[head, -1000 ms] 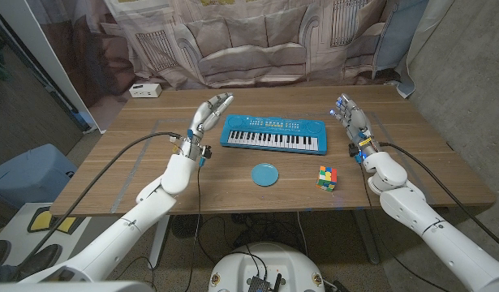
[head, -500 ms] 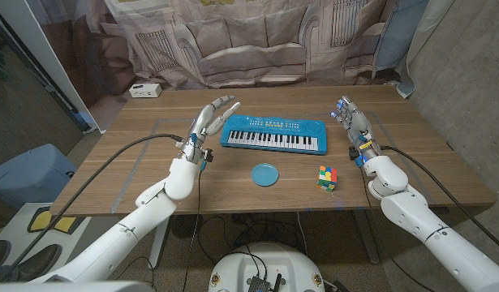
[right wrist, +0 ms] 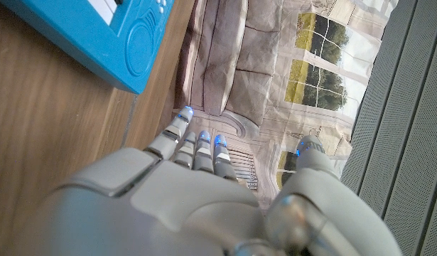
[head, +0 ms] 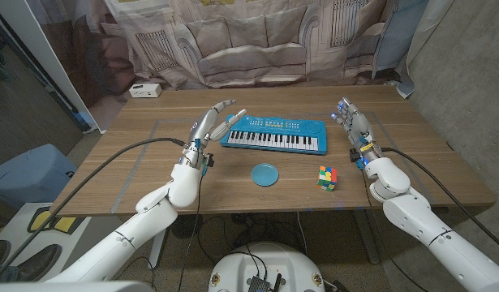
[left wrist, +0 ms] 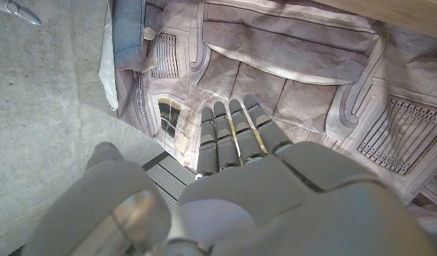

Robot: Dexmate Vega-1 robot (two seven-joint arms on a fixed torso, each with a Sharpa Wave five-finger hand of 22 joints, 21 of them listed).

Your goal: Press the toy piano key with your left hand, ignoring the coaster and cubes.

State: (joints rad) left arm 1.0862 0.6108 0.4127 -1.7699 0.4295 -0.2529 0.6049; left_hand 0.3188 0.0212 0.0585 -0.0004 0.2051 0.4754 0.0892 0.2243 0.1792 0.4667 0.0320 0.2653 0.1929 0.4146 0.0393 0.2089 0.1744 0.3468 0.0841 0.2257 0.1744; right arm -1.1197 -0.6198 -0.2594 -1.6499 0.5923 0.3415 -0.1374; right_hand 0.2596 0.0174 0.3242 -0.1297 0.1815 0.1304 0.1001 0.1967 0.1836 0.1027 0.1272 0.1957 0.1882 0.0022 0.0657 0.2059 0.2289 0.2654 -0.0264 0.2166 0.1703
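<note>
A wooden desk (head: 135, 174) stands before a hanging cloth backdrop (head: 249, 49) printed with a sofa and tall windows, drawn across the wall behind the desk's far edge. A small white box (head: 144, 90) sits at the desk's far left corner. Left of the desk a blue bin (head: 26, 174) stands on the dark floor. Right of the desk runs a grey concrete wall (head: 468, 73).

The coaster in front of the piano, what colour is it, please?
Blue, the coaster; best in the head view.
</note>
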